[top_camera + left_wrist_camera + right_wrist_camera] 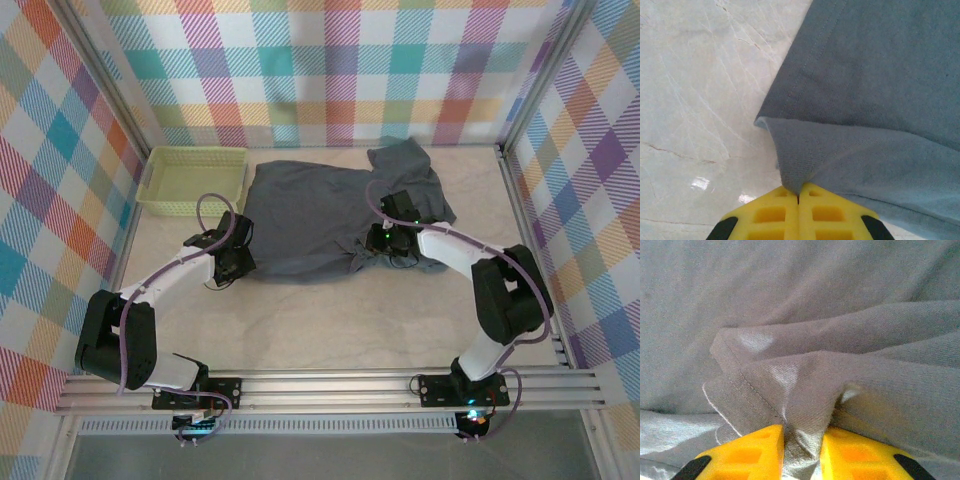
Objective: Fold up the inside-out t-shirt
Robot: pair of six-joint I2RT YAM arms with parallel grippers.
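Centre frame, the slate blue-grey soft cloth t-shirt lies spread, long axis left-right; my left gripper pinches its lower-left corner, jaws together; my right gripper is opening around a bunched fold lower right; cloth runs upward from both.

You have a plain slate blue-grey shirt, a pale yellow-green basket, a cream marbled table and pastel plaid walls.
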